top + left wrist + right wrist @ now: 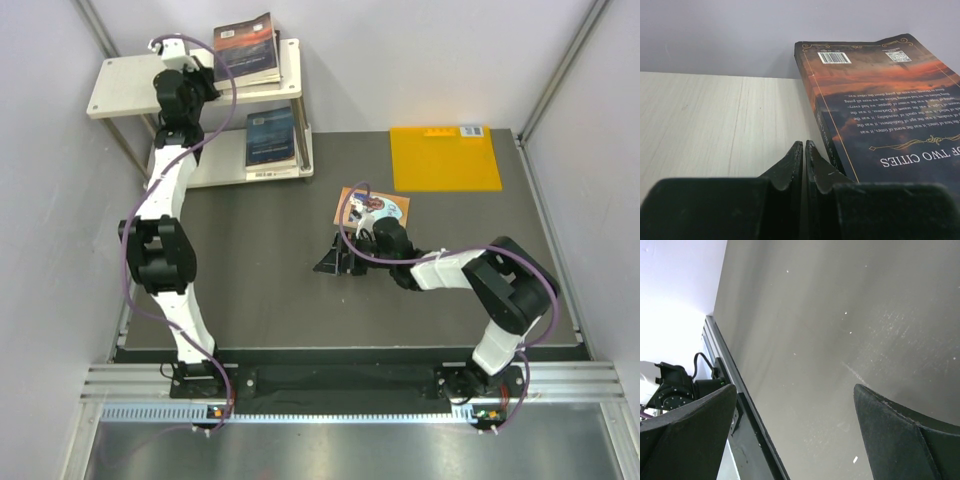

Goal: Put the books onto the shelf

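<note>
Reddish-dark book (890, 100) on the shelf (715, 125): only your left wrist view reads "OF TWO CITIES"; left gripper (804, 145) clenched empty, right gripper (795, 390) released.

Dark book with reddish glow (890, 100), back cover, upside down in the left wrist view:
- Title (920, 159) reads "OF TWO CITIES"; what precedes it is cut by the frame edge.
- Blurb (900, 117) is partly legible: "it was the best of times, it was the worst of times".
- Barcode (834, 58) and QR code (898, 56) sit at the far edge; the digits are too small.
- Spine lettering is too foreshortened to read.

Orange-yellow sheet (445, 165): small label (471, 130), unreadable.
</note>
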